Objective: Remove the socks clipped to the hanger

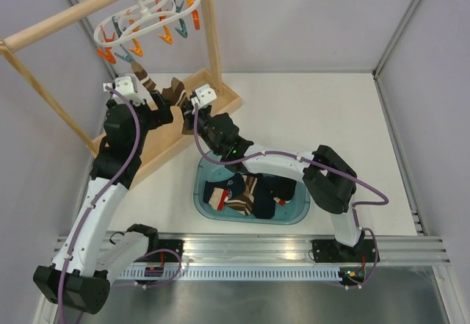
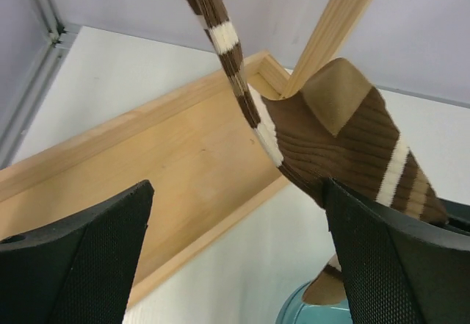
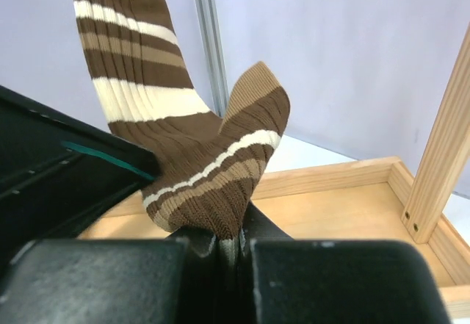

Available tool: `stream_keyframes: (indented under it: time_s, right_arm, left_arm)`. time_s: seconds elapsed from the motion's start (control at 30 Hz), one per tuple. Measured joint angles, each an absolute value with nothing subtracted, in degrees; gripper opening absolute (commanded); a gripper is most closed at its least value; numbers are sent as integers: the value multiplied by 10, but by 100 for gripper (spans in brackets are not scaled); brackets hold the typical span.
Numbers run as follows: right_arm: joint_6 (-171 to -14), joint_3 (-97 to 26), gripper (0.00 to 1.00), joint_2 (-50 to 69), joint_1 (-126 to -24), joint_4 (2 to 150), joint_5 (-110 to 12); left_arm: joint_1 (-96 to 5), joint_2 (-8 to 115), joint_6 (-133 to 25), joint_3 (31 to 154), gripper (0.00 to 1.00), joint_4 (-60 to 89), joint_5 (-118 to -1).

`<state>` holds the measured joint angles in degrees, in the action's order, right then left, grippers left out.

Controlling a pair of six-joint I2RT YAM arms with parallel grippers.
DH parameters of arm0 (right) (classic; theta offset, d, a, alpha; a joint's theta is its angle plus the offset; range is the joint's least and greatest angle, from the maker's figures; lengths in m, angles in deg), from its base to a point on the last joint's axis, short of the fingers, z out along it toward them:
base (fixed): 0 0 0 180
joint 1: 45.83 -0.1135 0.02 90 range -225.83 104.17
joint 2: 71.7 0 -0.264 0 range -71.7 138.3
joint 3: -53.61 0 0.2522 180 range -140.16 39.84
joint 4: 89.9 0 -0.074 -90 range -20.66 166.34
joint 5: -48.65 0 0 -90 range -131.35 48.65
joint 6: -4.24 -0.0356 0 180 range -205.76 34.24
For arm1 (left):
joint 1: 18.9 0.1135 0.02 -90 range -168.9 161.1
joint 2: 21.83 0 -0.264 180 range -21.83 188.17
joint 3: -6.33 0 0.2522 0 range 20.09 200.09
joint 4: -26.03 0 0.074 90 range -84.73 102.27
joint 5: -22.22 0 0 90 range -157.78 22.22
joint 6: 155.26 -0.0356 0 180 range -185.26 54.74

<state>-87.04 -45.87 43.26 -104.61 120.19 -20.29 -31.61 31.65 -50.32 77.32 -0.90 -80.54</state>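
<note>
The white oval hanger (image 1: 147,17) with orange and teal clips hangs from the wooden bar. A brown sock with tan and white stripes (image 1: 174,89) (image 2: 338,140) (image 3: 198,148) trails down from it over the rack's base. Its upper end runs up toward a teal clip; the grip there is hard to make out. My right gripper (image 1: 185,109) (image 3: 235,247) is shut on the sock's lower end. My left gripper (image 1: 161,106) (image 2: 239,265) stands wide open beside the sock, and its right finger (image 2: 396,258) lies against the fabric. Other socks (image 1: 246,195) lie in a teal basin.
The wooden rack has a bar (image 1: 73,17), an upright post (image 1: 211,37) (image 3: 440,155) and a tray-like base (image 1: 224,102) (image 2: 147,170) under both grippers. The teal basin (image 1: 201,199) sits on the white table between the arms. Grey walls close in the back and sides.
</note>
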Motion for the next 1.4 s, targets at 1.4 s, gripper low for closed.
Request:
stream_keyframes:
  time_s: [1.4]
  right_arm:
    - [-893, -380, 1, 384, -1049, 1189, -242]
  left_arm:
    - [-131, 455, -430, 979, 89, -53, -656]
